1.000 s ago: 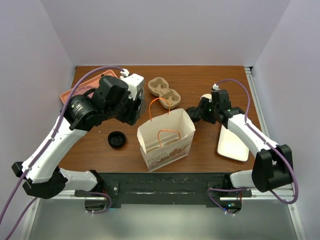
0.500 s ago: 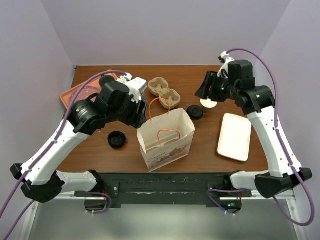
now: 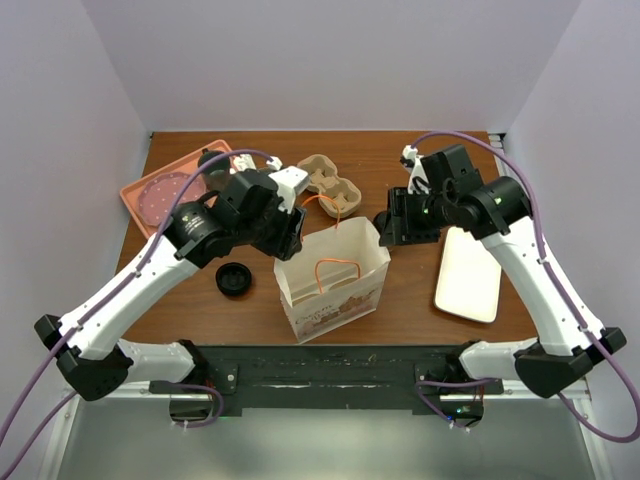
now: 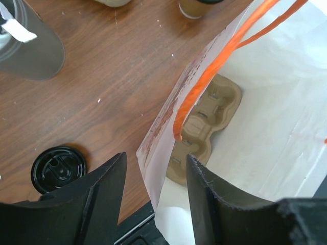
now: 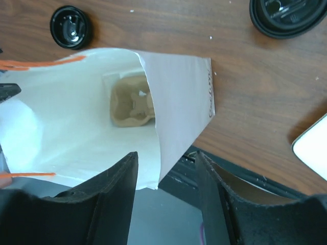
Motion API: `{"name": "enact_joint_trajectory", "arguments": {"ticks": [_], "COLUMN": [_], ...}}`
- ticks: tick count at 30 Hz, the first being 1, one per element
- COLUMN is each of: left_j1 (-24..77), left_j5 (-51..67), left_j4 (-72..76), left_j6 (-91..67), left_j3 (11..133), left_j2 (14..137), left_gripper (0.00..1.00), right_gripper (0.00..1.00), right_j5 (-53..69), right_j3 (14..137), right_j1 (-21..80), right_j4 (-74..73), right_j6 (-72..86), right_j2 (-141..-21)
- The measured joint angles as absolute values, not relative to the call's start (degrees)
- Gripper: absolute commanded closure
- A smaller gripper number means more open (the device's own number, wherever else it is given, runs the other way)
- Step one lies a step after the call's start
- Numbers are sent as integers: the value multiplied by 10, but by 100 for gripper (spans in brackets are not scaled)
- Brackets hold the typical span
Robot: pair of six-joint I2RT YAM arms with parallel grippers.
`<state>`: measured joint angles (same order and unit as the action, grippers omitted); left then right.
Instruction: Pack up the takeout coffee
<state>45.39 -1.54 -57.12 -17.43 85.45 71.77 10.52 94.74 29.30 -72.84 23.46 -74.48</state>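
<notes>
Bag-opening step. Left jaws and right jaws both wide, empty, straddling paper bag [image 3: 331,275] walls at 9 and 3 o'clock, carrier [image 4: 204,127] inside. Next, I judge: pinch, spread, then fetch takeout coffee [image 4: 195,7].

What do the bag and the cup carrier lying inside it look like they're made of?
The bag looks like thin white paper, matte, with sharp fold creases. The cup carrier inside is probably moulded paper pulp: tan, dull, with soft rounded edges.
</notes>
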Motion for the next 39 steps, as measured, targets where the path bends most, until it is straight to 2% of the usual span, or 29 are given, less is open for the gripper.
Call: {"name": "enact_joint_trajectory", "arguments": {"ticks": [4,7,8,10,11,12,13,16,19,21,31,37,38,39], "left_j1": [454,454,454,454,454,454,454,454,454,453,435,435,435,435], "left_j5": [-13,-11,-10,-3,-2,1,4,14,15,15,21,10,4,-1], "left_j4": [-567,-562,-561,-556,-554,-553,-551,-552,-599,-581,-611,-591,-588,-583], "left_j6": [-174,-174,-174,-173,-175,-175,-174,-174,-178,-183,-204,-164,-152,-140], "left_j3": [839,835,834,830,827,825,823,826,919,962,939,881,874,871], "left_j2": [718,718,718,717,717,716,716,717,756,770,743,705,698,694], "left_gripper": [52,63,74,87,100,100,100,100,100,100,100,100,96,87], "right_gripper": [53,59,67,77,91,98,100,100,100,100,100,100,100,100], "right_j5": [105,104,104,101,99,96,92,72,68,69,54,35,36,38], "right_j3": [940,935,934,934,934,934,935,980,1103,1141,1076,972,949,923], "right_j1": [305,321,325,334,337,339,340,341,341,341,340,340,340,340], "right_j4": [-730,-729,-730,-734,-736,-740,-745,-771,-784,-752,-748,-703,-691,-672], "right_j6": [240,247,248,251,252,253,253,252,252,255,249,249,254,259], "right_j2": [-743,-744,-746,-754,-758,-763,-769,-804,-865,-877,-854,-822,-807,-788]}}
